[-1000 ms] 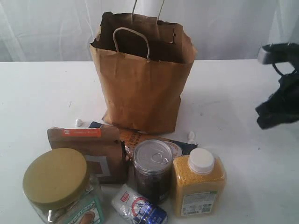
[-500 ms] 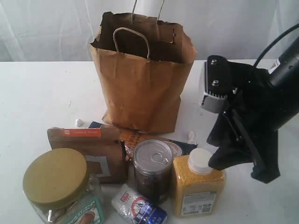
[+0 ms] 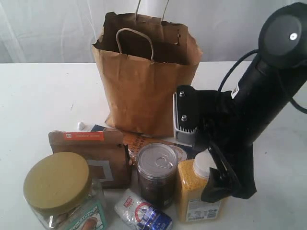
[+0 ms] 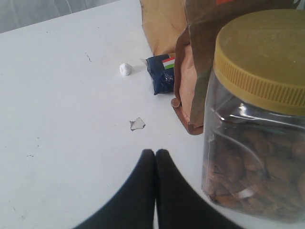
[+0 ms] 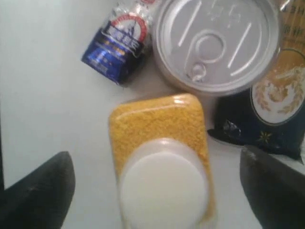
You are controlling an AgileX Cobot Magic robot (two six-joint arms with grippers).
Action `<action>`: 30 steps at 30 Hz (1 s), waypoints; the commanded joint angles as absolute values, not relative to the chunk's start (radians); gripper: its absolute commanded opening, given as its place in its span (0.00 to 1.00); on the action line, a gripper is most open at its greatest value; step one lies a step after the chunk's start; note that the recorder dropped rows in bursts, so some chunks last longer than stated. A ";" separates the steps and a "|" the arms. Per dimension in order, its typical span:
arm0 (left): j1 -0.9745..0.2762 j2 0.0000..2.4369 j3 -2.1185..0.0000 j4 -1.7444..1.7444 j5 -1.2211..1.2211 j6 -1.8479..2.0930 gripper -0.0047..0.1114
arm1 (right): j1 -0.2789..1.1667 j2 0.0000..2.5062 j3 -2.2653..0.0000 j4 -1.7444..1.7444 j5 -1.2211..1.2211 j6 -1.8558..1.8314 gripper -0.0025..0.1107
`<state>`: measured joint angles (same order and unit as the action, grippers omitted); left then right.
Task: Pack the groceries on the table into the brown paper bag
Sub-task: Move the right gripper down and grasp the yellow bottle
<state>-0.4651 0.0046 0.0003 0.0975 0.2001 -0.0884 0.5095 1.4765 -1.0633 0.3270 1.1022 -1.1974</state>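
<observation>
The brown paper bag (image 3: 146, 76) stands open at the back of the table (image 3: 43, 96). In front of it are the groceries: gold-lidded jar (image 3: 57, 184) (image 4: 257, 109), brown pouch (image 3: 93, 153) (image 4: 195, 71), dark-filled can (image 3: 157, 172) (image 5: 217, 40), yellow-grain bottle (image 3: 192, 191) (image 5: 162, 157), spaghetti pack (image 3: 139, 141) (image 5: 267, 109) lying flat, and white-blue packet (image 3: 141, 213) (image 5: 119, 45). My right gripper (image 3: 213, 175) (image 5: 157, 191) hangs open over the bottle, one finger on each side of its white cap, not touching it. My left gripper (image 4: 155, 155) is shut and empty, well above the table beside the jar.
A white crumb (image 3: 81, 126) (image 4: 125, 69) and a small torn scrap (image 4: 137, 124) lie on the table left of the pouch. The right arm's black body (image 3: 261, 100) stands just right of the bag. A white curtain hangs behind.
My right arm has swung in from the right edge and down over the yellow-grain bottle, and its jaws have opened wide. The groceries and the bag have not moved.
</observation>
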 commanded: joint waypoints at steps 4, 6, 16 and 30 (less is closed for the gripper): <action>-0.465 0.000 0.000 0.096 0.201 -0.089 0.04 | 0.511 1.525 -1.063 0.296 1.089 -1.171 0.79; -0.465 0.000 0.000 0.096 0.201 -0.089 0.04 | 0.511 1.535 -1.056 0.322 1.089 -1.165 0.79; -0.465 0.000 0.000 0.096 0.202 -0.089 0.04 | 0.511 1.567 -1.023 0.327 1.092 -1.163 0.74; -0.465 0.000 0.000 0.096 0.202 -0.089 0.04 | 0.511 1.561 -1.026 0.310 1.108 -0.955 0.05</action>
